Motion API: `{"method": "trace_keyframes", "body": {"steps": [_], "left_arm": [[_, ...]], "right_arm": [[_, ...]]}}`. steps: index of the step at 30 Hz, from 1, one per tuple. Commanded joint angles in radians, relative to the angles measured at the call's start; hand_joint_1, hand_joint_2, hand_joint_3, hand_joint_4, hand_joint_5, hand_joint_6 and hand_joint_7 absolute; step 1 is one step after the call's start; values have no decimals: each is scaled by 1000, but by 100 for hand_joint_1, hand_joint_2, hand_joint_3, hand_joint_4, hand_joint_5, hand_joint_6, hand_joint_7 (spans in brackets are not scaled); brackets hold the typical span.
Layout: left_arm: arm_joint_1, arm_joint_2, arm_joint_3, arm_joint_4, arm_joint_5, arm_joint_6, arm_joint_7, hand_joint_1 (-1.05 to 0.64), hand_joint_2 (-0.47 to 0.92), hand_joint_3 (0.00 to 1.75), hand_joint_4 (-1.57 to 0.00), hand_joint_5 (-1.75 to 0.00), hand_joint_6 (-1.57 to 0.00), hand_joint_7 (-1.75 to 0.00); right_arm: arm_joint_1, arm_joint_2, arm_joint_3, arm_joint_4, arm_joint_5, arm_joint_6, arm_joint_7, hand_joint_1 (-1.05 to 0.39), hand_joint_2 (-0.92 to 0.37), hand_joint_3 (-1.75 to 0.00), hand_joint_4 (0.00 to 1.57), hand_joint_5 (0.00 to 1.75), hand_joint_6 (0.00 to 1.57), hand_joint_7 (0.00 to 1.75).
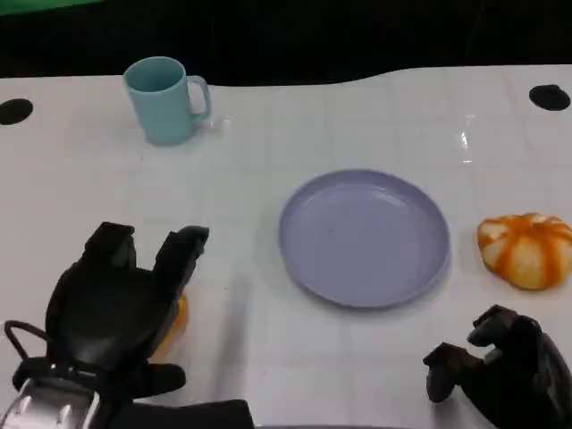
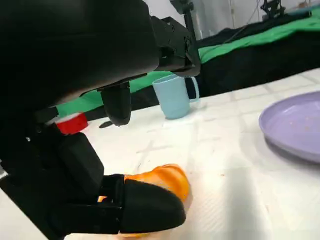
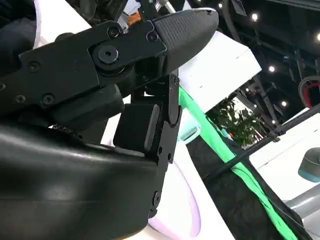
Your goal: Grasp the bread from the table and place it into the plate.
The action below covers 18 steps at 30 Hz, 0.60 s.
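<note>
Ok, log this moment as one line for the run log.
left hand over orange bread on table, fingers open | right hand idle | plate empty | second bread right of plate

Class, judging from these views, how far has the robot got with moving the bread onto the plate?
Nothing is delivered yet: the purple plate holds nothing. In hand: the left hand is open above an orange bread that lies on the table. Left: grasping it, lifting it and setting it on the plate. The right hand rests near another bread.

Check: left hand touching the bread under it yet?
Not touching yet. Left wrist view: a finger of the left hand only hides part of the bread from view.
</note>
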<state>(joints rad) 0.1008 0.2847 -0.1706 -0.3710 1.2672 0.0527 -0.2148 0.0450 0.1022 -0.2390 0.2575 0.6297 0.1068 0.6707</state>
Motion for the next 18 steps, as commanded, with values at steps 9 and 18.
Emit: {"method": "trace_keyframes", "body": {"steps": [9,18], "left_arm": [[-106,17,-69,134,89,146,-129,-104,13,76,0,-175,0,-59],[-183,36,-107,299,68,192,-67,-97,10,70,0,-175,0,-77]], "right_arm": [[18,-7,3,-28,1,-10,-1,-83,-92,-1,141,96,143,58],[23,-6,5,-41,-1,-4,-14,-84,-91,0,138,100,140,64]]}}
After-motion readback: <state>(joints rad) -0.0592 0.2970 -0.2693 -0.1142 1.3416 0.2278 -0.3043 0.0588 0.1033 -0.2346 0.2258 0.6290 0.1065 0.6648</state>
